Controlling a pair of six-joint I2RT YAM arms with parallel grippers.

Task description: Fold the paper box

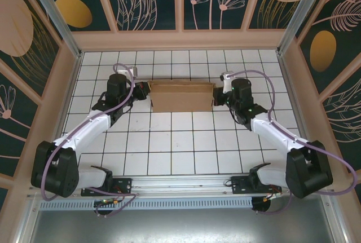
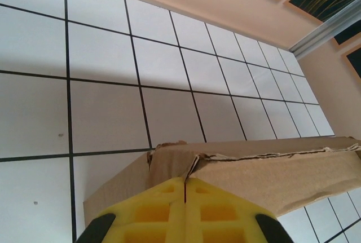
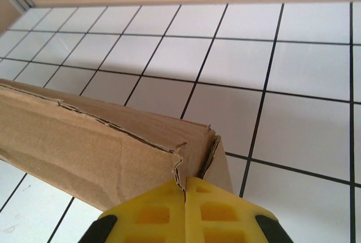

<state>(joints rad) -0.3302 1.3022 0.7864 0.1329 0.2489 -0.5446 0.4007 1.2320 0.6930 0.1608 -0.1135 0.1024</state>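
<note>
Jaws: both pairs are sitting fully closed, with no gap showing between them.
Left gripper (image 2: 185,182): my tips are touching the left end corner of the paper box (image 2: 271,169) (whether a cardboard edge is pinched between them, I cannot tell).
Right gripper (image 3: 185,180): my tips are touching the box's right end corner, beside its ragged edge.
Paper box: it is raised above the white tiled table (image 1: 180,141), between my two grippers, toward the far side.
Back wall (image 1: 180,37): it is rising just beyond the last tiles.

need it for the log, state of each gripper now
left gripper: shut, tips at box end, hold unclear
right gripper: shut, same at other end
</note>
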